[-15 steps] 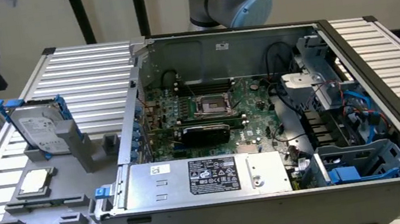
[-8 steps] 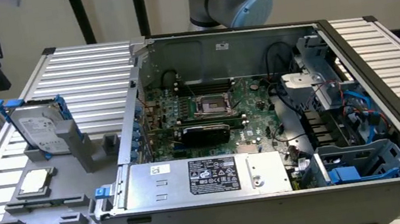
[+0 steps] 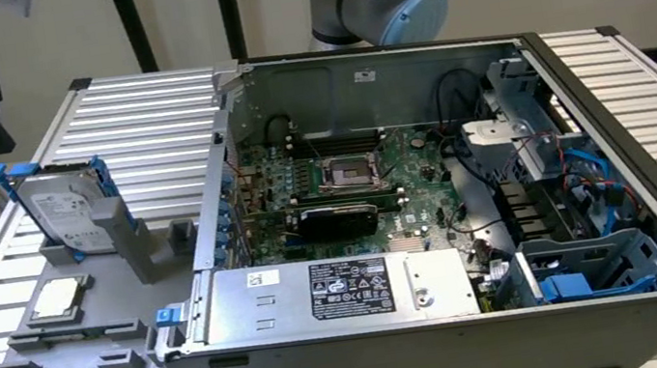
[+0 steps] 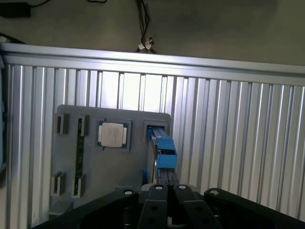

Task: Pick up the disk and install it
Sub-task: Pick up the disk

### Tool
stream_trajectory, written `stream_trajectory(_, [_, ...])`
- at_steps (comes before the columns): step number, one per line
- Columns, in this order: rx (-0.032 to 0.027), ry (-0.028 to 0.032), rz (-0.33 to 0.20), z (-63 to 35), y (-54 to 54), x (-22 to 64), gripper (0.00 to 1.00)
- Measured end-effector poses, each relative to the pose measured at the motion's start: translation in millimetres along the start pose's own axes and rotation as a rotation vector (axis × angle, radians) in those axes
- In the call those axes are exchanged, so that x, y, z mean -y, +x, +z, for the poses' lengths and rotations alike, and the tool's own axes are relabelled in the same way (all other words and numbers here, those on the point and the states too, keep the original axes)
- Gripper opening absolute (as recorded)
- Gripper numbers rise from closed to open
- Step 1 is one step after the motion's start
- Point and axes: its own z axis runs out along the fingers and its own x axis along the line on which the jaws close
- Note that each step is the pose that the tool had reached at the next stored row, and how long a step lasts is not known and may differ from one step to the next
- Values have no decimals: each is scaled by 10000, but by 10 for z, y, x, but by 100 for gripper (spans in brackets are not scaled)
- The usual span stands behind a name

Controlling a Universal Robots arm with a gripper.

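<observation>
- The gripper (image 4: 167, 191) hangs with its jaws closed together and nothing between them, directly above the upper edge of the disk (image 4: 165, 155) and apart from it.
- The disk (image 3: 66, 209) stands on edge in a slot of the grey fixture (image 3: 80, 353). The fixture lies on the ribbed counter (image 3: 149, 113), at the exterior view's left of the open computer case (image 3: 458, 350).
- The free upper edge looks like the only place to take hold, since the lower edge is sunk in the slot.
- It is probably dense and stiff, a metal body that is heavy for its size. A firm pinch across the two flat faces, centred along the edge, should stop it from swinging.
- The blue carrier rails (image 3: 100, 179) are plastic and likely flex, so a hold on them alone could slip or unclip.
- The bare metal and the white label look smooth. A drive is also sensitive to knocks, so bumps are best avoided.
- The CPU chip (image 4: 113, 134) lies flat on the fixture just beside the disk.
- The blue drive cage (image 3: 602, 270) sits in the case's near corner, at the exterior view's right.
</observation>
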Motion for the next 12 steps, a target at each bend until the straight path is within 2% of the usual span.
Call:
stream_trajectory(1, [0,-1,0,0,0,-1,12])
stream_trajectory(2, [0,-1,0,0,1,-1,18])
stream_trajectory(3, [0,-1,0,2,2,-2,18])
stream_trajectory(4, [0,-1,0,3,4,-2,24])
stream_trajectory(5, [0,0,0,8,7,-2,24])
stream_trajectory(6, [0,0,0,12,11,-2,36])
stream_trajectory(7, [0,0,0,18,14,-2,36])
stream_trajectory(9, [0,-1,1,38,20,-2,47])
stream_trajectory(11, [0,-1,1,71,23,-2,47])
stream_trajectory(12, [0,-1,1,89,23,-1,54])
